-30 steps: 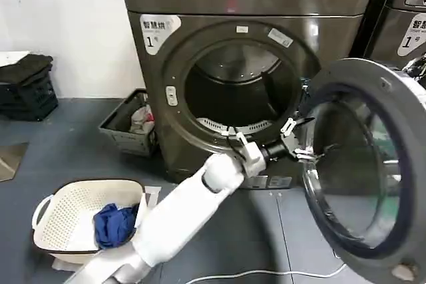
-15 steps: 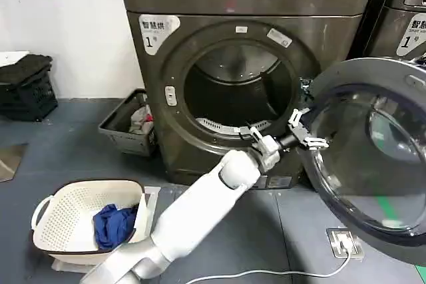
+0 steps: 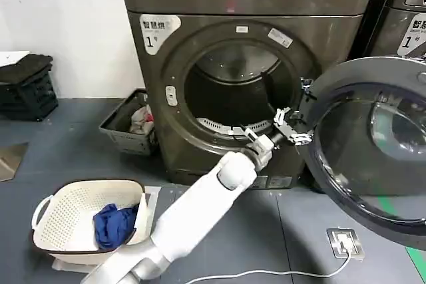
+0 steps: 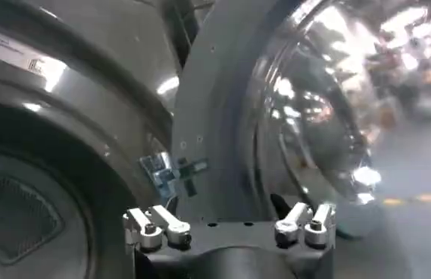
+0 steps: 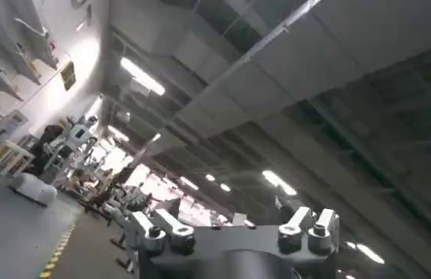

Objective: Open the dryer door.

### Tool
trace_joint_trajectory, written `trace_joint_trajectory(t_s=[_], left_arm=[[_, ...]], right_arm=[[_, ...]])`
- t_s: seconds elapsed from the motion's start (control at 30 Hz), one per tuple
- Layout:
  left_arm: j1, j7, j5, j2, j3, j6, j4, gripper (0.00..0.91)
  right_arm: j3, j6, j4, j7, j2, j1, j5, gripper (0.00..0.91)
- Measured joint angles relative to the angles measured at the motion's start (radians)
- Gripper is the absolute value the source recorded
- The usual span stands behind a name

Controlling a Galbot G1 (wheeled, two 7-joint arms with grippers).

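The dryer door [image 3: 346,74], a wide ring around dark tinted glass, stands swung open to the right of the drum opening [image 3: 236,91]. My left gripper [image 3: 293,128] is open and holds nothing. It hovers at the door's inner edge on the hinge side, in front of the drum's right rim. In the left wrist view the left gripper [image 4: 229,218] faces the door's grey rim [image 4: 215,114], its shiny glass [image 4: 321,114] and a metal hinge piece [image 4: 171,168]. The right gripper [image 5: 230,227] is open and points up at a ceiling.
A white laundry basket [image 3: 66,214] with a blue cloth lies on the floor at the front left. A dark crate [image 3: 126,128] stands beside the dryer. Black crates [image 3: 26,88] stand by the wall. A cable and floor socket [image 3: 343,243] lie below the door.
The door has swung wider to the right. My left gripper drew back slightly toward the drum opening, staying open.
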Motion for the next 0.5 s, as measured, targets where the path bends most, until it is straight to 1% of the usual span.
trace_joint_trajectory(t_s=[0.1, 0.2, 0.27, 0.4, 0.43, 0.5], left_arm=[[0.006, 0.002, 0.002, 0.0, -0.003, 0.018, -0.009, 0.907], [0.019, 0.032, -0.011, 0.0, -0.013, 0.074, -0.031, 0.907], [0.033, 0.059, -0.039, 0.0, -0.02, 0.12, -0.063, 0.907], [0.067, 0.082, -0.084, 0.0, -0.032, 0.237, -0.174, 0.907], [0.079, 0.081, -0.097, 0.0, -0.038, 0.27, -0.213, 0.907], [0.1, 0.07, -0.122, 0.0, -0.047, 0.31, -0.282, 0.907]], right_arm=[[0.0, -0.001, -0.003, -0.003, -0.004, 0.002, 0.004, 0.907], [-0.001, -0.011, -0.008, -0.003, -0.013, 0.002, 0.023, 0.907], [-0.001, -0.031, -0.009, -0.003, -0.015, 0.002, 0.028, 0.907], [-0.004, -0.052, -0.018, -0.008, -0.023, 0.004, 0.022, 0.907], [-0.005, -0.054, -0.021, -0.012, -0.025, 0.004, 0.022, 0.907], [-0.006, -0.054, -0.032, -0.025, -0.032, 0.005, 0.025, 0.907]])
